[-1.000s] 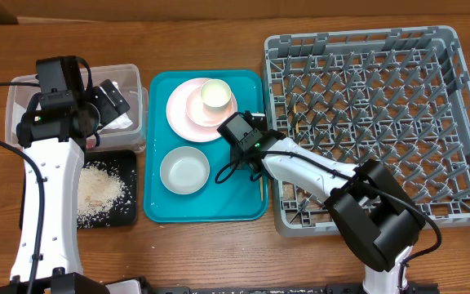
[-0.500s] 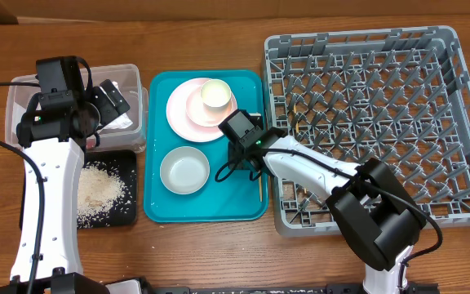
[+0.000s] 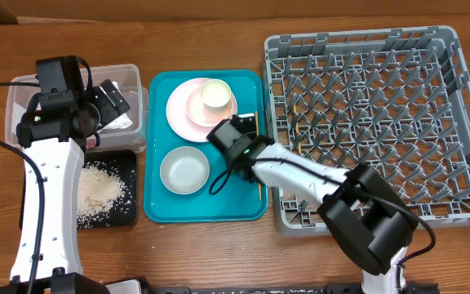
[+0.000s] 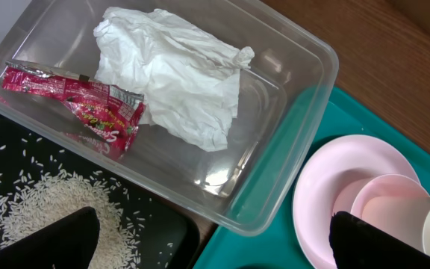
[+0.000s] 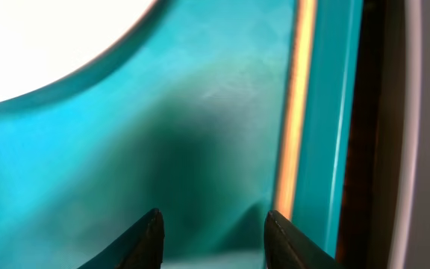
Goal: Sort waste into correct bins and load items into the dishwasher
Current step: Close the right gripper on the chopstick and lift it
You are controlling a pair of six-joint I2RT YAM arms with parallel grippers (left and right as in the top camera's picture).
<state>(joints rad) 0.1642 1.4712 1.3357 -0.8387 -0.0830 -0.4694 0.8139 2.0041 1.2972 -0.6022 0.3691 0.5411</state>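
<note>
The crumpled white napkin (image 4: 174, 75) and the red sauce packet (image 4: 80, 104) lie in the clear tub (image 4: 304, 71), under my open, empty left gripper (image 4: 215, 246) (image 3: 111, 102). Loose rice (image 4: 47, 213) (image 3: 96, 192) is spread on the black tray (image 3: 126, 214). Stacked pink plates (image 3: 188, 110) carry the cream cup (image 3: 217, 95), and the grey bowl (image 3: 184, 170) sits in front of them. My right gripper (image 3: 228, 145) (image 5: 213, 224) hangs low over the teal tray, open, nothing between its fingers. A wooden chopstick (image 5: 295, 112) (image 3: 260, 186) lies just to their right along the tray's edge.
The teal tray (image 3: 235, 200) stands between the bins and the grey dish rack (image 3: 357, 37), which fills the right side. The right arm reaches from the front right across the rack's near left corner. Brown tabletop surrounds everything.
My right gripper has barely moved over the teal tray, still near its right edge. The left arm has not moved.
</note>
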